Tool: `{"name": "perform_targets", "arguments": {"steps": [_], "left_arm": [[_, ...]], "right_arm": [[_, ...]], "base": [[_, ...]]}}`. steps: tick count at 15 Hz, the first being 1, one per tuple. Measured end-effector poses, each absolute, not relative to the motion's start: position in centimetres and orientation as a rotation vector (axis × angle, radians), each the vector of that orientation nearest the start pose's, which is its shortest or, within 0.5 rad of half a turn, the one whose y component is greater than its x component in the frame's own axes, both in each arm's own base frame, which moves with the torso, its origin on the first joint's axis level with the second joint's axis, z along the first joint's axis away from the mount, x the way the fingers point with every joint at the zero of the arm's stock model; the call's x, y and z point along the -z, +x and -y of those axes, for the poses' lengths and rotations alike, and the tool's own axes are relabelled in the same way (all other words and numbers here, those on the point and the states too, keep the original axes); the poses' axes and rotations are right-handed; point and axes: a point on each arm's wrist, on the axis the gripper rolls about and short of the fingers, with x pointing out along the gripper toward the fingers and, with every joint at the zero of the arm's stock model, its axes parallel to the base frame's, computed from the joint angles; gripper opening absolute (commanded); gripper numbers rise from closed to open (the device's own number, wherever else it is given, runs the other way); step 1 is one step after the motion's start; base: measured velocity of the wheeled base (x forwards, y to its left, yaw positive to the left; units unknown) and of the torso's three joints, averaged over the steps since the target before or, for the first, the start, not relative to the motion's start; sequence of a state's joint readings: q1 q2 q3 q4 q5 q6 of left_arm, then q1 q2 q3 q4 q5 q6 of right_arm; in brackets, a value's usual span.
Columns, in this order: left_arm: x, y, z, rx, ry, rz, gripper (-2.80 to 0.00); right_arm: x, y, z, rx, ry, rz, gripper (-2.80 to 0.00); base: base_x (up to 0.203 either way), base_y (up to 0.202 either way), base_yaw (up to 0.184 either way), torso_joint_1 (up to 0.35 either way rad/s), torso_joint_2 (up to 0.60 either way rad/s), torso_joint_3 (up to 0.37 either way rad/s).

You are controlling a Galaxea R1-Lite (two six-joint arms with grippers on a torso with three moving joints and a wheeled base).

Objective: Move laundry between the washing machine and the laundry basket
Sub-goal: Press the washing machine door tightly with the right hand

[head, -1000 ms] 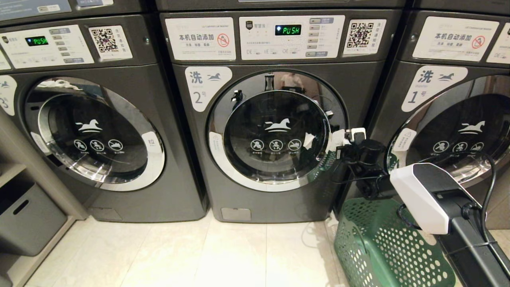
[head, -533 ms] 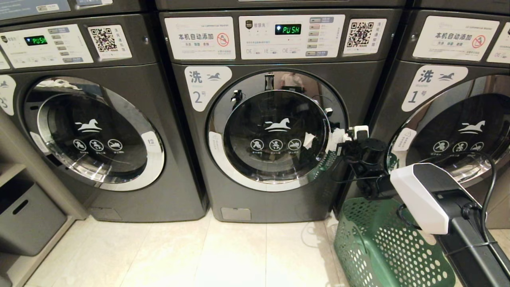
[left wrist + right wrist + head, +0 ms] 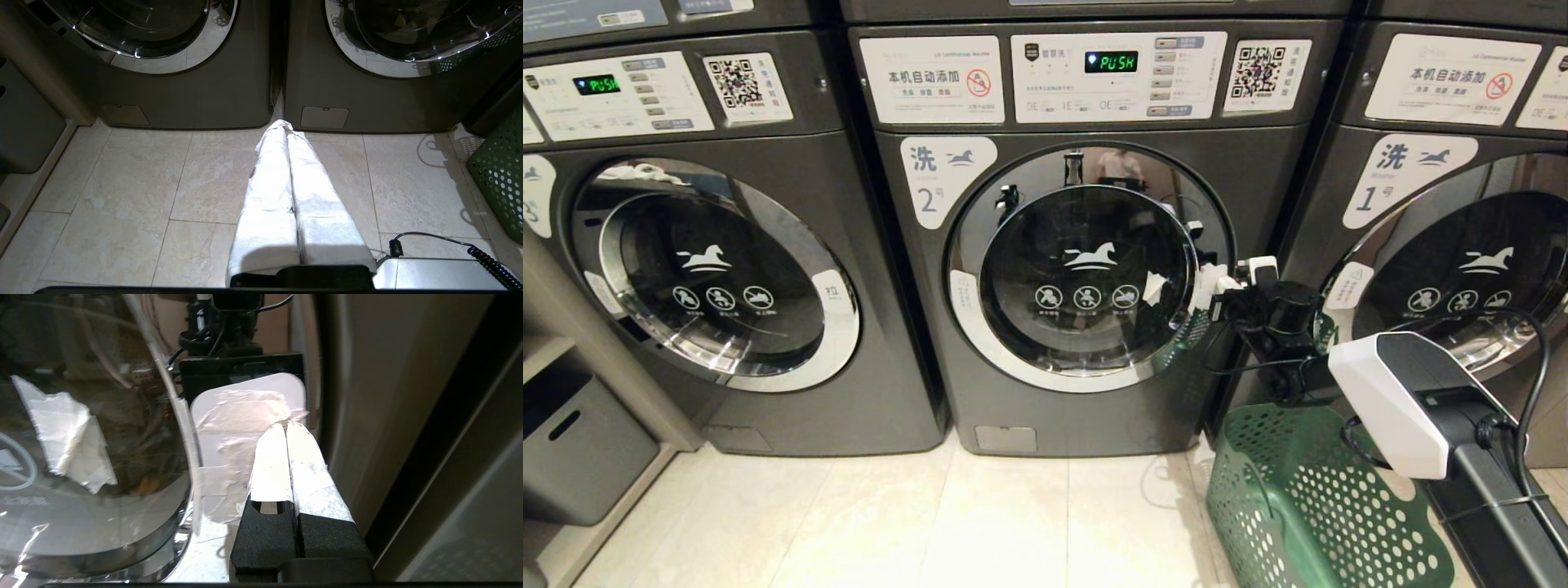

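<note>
The washing machine (image 3: pixel 931 343) marked 2 stands in the middle, and its round chrome-rimmed door (image 3: pixel 1086 269) is closed. My right gripper (image 3: pixel 1215 286), its fingers wrapped in white tape, is shut at the door's right rim. In the right wrist view its tips (image 3: pixel 286 425) rest against a white taped patch (image 3: pixel 241 412) on that rim. The green laundry basket (image 3: pixel 1307 506) stands on the floor below the right arm. My left gripper (image 3: pixel 282 123) is shut and empty, low over the tiles before the gap between two machines. No laundry shows.
Machine 3 (image 3: pixel 711 269) stands on the left and machine 1 (image 3: pixel 1462 261) on the right, both with closed doors. A grey bin (image 3: pixel 572 449) sits under a shelf at far left. Pale floor tiles (image 3: pixel 931 523) spread out before the machines.
The right gripper has turned slightly at the door's rim and stays shut there. The door is still closed, and the left gripper has not moved.
</note>
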State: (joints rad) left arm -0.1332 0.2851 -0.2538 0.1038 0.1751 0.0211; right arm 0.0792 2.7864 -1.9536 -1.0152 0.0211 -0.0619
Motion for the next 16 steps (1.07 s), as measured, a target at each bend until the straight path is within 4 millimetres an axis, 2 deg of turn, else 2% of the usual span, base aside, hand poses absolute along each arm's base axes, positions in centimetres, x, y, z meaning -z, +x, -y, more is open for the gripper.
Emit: {"name": "perform_targets", "arguments": {"steps": [4, 9, 11, 13, 16], "left_arm": [[-13.2, -0.7, -0.5, -0.042, 0.043, -0.161, -2.80], [-10.0, 0.0, -0.4, -0.054, 0.048, -0.182, -2.80], [-9.7, 0.1, -0.4, -0.056, 0.049, -0.188, -2.80], [-9.1, -0.3, -0.5, -0.065, 0.069, -0.290, -2.80], [-9.1, -0.4, -0.4, -0.156, 0.066, -0.319, -2.80]], "right_arm": [[-4.6, 55.4, -4.3, -0.114, -0.056, 0.174, -2.80], [-5.0, 55.4, -4.3, -0.122, -0.058, 0.176, -2.80], [-5.3, 55.3, -4.3, -0.126, -0.059, 0.178, -2.80], [-5.5, 55.3, -4.1, -0.123, -0.062, 0.179, -2.80], [-5.6, 55.3, -3.9, -0.120, -0.064, 0.180, -2.80]], "base": [[0.000, 0.000, 0.000, 0.000, 0.00, 0.000], [0.000, 0.000, 0.000, 0.000, 0.00, 0.000], [0.000, 0.000, 0.000, 0.000, 0.00, 0.000], [0.000, 0.000, 0.000, 0.000, 0.00, 0.000], [0.000, 0.000, 0.000, 0.000, 0.00, 0.000]]}}
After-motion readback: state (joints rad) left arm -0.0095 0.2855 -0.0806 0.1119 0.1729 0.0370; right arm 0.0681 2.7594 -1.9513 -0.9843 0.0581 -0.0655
